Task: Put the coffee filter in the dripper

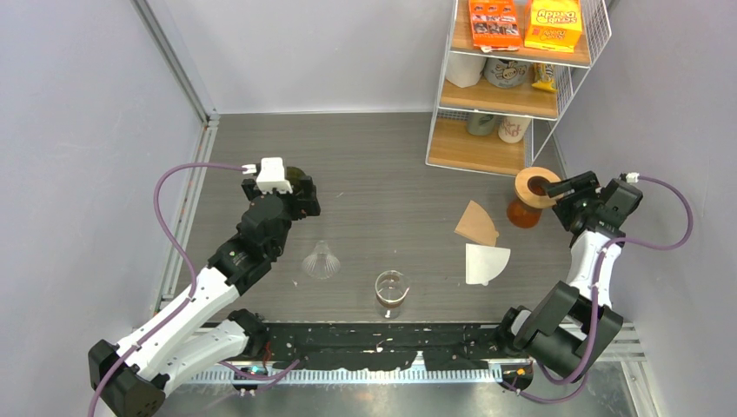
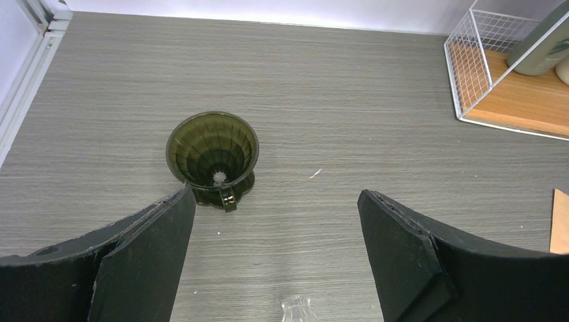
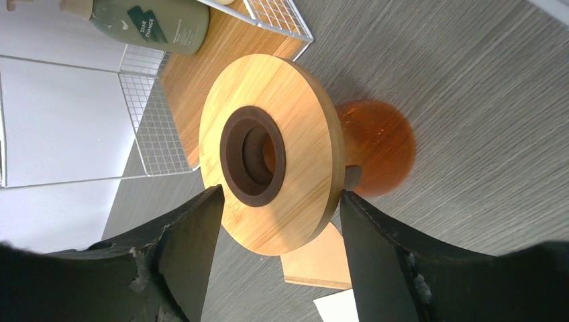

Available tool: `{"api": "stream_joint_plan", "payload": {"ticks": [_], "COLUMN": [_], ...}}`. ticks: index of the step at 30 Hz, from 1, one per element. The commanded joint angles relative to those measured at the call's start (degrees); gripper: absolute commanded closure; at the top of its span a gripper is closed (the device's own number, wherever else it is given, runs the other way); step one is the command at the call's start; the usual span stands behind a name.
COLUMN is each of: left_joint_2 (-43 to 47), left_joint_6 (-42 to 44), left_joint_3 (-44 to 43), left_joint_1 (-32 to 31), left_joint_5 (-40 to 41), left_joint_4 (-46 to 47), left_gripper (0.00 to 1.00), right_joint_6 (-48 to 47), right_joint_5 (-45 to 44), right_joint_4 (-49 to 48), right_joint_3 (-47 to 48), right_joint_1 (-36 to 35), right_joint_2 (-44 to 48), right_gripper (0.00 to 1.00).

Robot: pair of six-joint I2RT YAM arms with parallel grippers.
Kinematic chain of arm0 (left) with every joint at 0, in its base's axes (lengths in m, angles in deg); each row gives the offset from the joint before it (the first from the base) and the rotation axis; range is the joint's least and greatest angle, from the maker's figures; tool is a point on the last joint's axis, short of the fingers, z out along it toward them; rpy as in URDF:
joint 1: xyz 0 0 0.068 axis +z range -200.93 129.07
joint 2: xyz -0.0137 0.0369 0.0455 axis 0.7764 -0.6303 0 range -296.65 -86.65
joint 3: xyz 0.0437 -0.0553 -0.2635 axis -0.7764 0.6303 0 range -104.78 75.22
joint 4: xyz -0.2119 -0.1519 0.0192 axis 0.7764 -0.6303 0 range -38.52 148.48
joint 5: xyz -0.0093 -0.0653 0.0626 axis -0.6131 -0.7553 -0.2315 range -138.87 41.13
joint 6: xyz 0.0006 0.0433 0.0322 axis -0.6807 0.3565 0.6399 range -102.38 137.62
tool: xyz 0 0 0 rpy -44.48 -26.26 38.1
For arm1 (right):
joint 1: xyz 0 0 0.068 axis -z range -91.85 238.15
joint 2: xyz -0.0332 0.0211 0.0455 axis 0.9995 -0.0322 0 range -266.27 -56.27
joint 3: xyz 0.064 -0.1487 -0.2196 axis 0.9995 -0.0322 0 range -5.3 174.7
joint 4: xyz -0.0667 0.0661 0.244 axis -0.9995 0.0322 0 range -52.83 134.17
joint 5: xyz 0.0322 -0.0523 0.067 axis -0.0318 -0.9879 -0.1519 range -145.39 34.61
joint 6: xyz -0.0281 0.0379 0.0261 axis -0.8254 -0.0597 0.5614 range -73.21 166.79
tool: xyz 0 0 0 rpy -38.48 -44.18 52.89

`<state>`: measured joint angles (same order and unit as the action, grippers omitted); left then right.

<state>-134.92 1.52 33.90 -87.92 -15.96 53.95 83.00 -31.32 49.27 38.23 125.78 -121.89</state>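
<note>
1. At the left fingers [image 2: 147,248]: spread wide, nothing between them, hanging above the grey surface [image 2: 376,87].
2. Just ahead of the left-hand fingertip stands the dark green dripper [image 2: 213,157]. It is upright, mouth up, with its small handle facing the wrist camera. It holds no filter, and the fingers are clear of it.
3. Right fingers [image 3: 191,248]: apart, gripping nothing. They frame the wooden ring [image 3: 302,154] on top of the amber dripper [image 3: 379,144]. Cannot tell whether the tips touch the ring's rim.
4. The amber dripper sits at the right side of the surface, just beside the near corner of the wire rack [image 1: 469,148]. The dark hole in the middle of the ring is uncovered, with no filter in it.
5. Filters: both lie flat on the surface, left of the amber dripper and well apart from the green one.
   - The brown filter [image 1: 476,223] is the nearer of the two to the rack.
   - The white filter [image 1: 485,262] lies just beside it on the side toward the arm bases.
   - Their edges meet or nearly meet; cannot tell which.
6. Mid-surface: a clear glass funnel [image 1: 322,259] stands near the left arm. A small glass jug [image 1: 391,292] stands close to the near edge, between the two arms.
7. The rack has wooden shelves. An orange box [image 1: 494,22] and a yellow box [image 1: 553,24] sit side by side on top, with cups on the shelves below.
</note>
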Motion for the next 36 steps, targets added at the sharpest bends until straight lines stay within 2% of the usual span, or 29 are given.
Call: {"api": "stream_joint_plan", "payload": {"ticks": [1,4,6,7,10,16,22,24,27,31,36], "left_joint_2": [0.1,0.22,0.28,0.38,0.56,0.51,-0.38,-0.52,-0.77,-0.62,-0.77], "left_joint_6": [-0.17,-0.16,-0.23,-0.25,-0.4,-0.74,-1.03,-0.8,-0.65,-3.23,-6.33], "left_joint_3": [-1.55,-1.55,-1.62,-1.62,-1.63,-1.7,-2.63,-2.71,-3.37,-4.19,-3.26], "left_joint_1": [0.28,0.33,0.34,0.34,0.3,0.34,0.34,0.33,0.34,0.34,0.31], "left_joint_5": [-0.03,-0.03,-0.03,-0.03,-0.03,-0.85,-1.45,-2.29,-3.62,-6.59,-12.92], "left_joint_4": [1.43,1.33,1.21,1.17,0.94,0.89,-0.35,-0.36,-0.95,-3.39,-8.06], "left_gripper": [0.0,0.0,0.0,0.0,0.0,0.0,0.0,0.0,0.0,0.0,0.0], "right_joint_6": [-2.34,-3.42,-4.15,-4.66,-5.92,-9.1,-13.06,-14.99,-19.33,-23.22,-22.21], "right_joint_5": [-1.93,-2.11,-2.72,-3.49,-5.42,-10.2,-7.86,-7.36,-12.42,-14.93,-5.13], "right_joint_4": [0.49,1.66,2.46,2.79,4.6,9.72,11.91,12.59,14.57,12.8,-2.25], "right_joint_3": [3.23,3.82,4.17,4.27,5.13,7.77,9.48,10.54,13.21,12.33,2.51], "right_joint_1": [0.33,0.35,0.38,0.36,0.3,0.3,-1.29,-4.81,-18.39,-30.01,-32.97], "right_joint_2": [1.17,0.79,0.88,0.99,2.44,8.51,15.88,17.38,18.43,18.14,17.0], "right_gripper": [0.28,0.21,0.11,0.01,0.04,0.04,0.04,0.04,0.04,0.05,0.05]}}
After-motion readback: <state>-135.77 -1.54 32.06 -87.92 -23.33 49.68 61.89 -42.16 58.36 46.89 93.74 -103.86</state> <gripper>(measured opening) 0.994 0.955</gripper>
